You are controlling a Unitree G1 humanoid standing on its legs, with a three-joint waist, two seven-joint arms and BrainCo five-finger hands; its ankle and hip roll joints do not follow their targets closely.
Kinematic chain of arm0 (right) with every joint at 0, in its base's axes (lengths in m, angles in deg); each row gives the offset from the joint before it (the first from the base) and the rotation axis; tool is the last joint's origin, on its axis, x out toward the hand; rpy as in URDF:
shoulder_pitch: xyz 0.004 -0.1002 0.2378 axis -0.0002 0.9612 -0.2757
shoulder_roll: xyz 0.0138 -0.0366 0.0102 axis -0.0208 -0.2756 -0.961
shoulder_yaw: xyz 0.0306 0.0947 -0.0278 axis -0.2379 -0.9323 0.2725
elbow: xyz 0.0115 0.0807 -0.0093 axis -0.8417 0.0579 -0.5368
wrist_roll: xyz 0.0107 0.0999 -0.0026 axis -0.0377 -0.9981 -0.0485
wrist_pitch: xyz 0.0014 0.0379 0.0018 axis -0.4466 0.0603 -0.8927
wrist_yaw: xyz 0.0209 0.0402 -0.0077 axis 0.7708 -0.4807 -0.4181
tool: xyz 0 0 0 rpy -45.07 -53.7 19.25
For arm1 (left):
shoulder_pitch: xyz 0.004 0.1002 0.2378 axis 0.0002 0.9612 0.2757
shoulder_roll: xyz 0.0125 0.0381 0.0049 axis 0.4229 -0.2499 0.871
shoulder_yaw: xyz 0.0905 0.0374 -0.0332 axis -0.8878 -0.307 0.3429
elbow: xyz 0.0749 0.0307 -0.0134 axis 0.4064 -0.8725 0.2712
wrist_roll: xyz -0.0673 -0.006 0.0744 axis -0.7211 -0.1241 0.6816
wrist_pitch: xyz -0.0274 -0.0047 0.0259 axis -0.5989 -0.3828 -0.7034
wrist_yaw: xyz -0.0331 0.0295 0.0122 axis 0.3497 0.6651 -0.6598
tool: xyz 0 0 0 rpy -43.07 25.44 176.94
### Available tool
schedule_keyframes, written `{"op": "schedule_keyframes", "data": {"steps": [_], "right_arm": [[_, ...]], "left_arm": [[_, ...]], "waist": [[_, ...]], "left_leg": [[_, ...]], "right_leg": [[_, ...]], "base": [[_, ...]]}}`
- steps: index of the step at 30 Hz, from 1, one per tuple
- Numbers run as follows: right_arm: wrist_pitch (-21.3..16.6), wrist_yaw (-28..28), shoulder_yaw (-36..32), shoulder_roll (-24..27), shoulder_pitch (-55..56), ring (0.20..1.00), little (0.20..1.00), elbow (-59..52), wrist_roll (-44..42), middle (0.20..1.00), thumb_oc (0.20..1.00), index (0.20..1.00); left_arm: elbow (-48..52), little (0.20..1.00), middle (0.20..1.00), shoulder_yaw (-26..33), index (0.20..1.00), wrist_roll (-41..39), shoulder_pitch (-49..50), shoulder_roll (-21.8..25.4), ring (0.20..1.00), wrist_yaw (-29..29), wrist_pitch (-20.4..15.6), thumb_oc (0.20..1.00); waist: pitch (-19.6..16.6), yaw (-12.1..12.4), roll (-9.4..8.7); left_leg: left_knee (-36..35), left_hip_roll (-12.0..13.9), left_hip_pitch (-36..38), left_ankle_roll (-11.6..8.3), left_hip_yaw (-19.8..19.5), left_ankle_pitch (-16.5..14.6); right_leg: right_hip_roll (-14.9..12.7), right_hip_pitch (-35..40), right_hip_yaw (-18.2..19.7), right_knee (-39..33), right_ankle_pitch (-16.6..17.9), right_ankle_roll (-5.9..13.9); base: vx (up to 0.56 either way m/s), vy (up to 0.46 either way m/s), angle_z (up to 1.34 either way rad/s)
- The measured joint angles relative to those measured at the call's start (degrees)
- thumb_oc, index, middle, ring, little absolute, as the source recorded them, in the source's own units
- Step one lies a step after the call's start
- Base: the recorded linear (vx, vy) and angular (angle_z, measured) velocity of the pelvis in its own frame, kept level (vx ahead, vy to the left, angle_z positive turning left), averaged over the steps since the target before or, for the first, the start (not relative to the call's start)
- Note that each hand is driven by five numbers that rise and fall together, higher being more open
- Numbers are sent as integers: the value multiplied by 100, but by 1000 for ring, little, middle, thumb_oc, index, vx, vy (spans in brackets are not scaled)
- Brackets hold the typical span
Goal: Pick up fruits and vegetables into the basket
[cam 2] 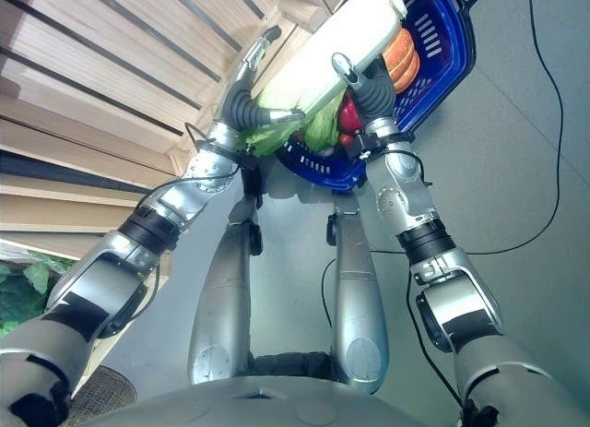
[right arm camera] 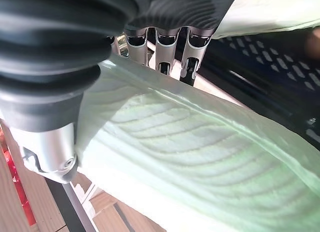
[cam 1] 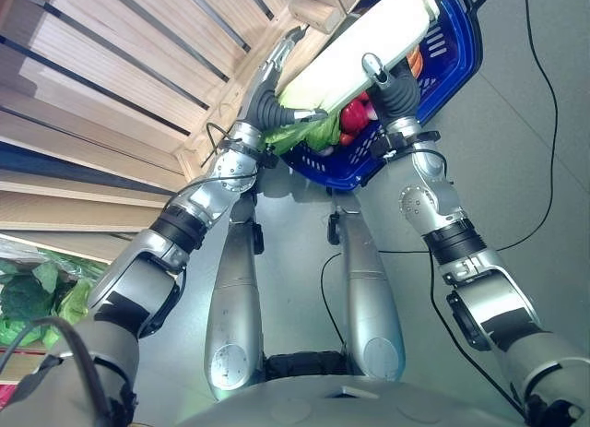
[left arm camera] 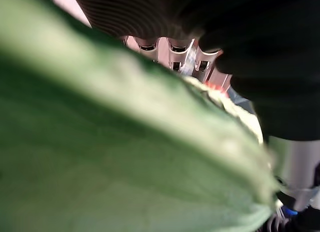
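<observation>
1. Left eye view shows a long napa cabbage [cam 1: 369, 53] held by the right hand alone, lying across the rim of the blue basket [cam 1: 458, 58].
2. Left hand [cam 1: 277, 95] is beside its leafy green end; the fingers are spread open.
3. Right hand [cam 1: 392, 86] clasps the pale middle, thumb up over the top.
4. Beneath the right hand, red vegetables [cam 1: 353, 118] sit inside the basket.
5. Beyond the left hand stand wooden crates [cam 1: 120, 67].
</observation>
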Motion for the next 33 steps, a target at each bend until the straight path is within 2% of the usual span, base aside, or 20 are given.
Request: {"op": "schedule_keyframes", "data": {"steps": [2,6,9,16,23,27,33], "right_arm": [[0,151,-14,5,-24,200,200,36,147,200,200,200],[0,371,-120,106,25,200,200,308,314,200,200,200],[15,549,-254,170,54,200,200,523,455,200,200,200],[60,828,-269,471,-219,200,200,1191,475,200,200,200],[173,1116,-268,542,-607,200,200,1975,472,200,200,200],[318,1330,-275,550,-958,200,200,2634,476,200,200,200],[582,1352,-260,545,-1523,200,200,3744,812,200,200,200]], "left_arm": [[-5,1000,1000,143,1000,-7,35,-12,1000,-177,-14,1000],[-164,1000,1000,798,1000,-171,51,53,1000,-476,-7,1000],[-299,1000,1000,976,1000,-322,31,116,1000,-598,-7,1000],[-848,1000,1000,981,1000,-479,-92,130,1000,-686,-6,1000],[-1217,1000,1000,969,1000,-600,-287,151,1000,-703,-13,1000],[-1324,1000,1000,952,1000,-703,-427,160,1000,-709,-17,1000],[-1530,1000,1000,688,1000,-804,-630,171,1000,-696,-62,1000]], "waist": [[0,4,0],[0,6,0],[0,7,0],[0,12,0],[0,38,1],[0,144,2],[0,290,4]], "left_leg": [[5,-2,2,1,-6,1],[7,-1,5,2,-9,13],[7,-4,4,0,-13,21],[11,-3,2,-4,-12,26],[1,-3,-6,-8,-14,31],[1,-4,-12,-11,-18,33],[2,-13,-25,-18,-46,38]], "right_leg": [[0,0,0,20,6,-12],[-2,1,-3,33,-2,-1],[-3,1,-4,35,-2,0],[-4,-1,-7,24,-3,1],[-4,-5,-12,3,-3,2],[-6,-11,-17,2,-3,1],[-14,-15,-40,7,-2,0]], "base": [[0,0,0],[0,0,0],[0,0,0],[0,0,0],[0,0,0],[0,0,0],[0,0,0]]}}
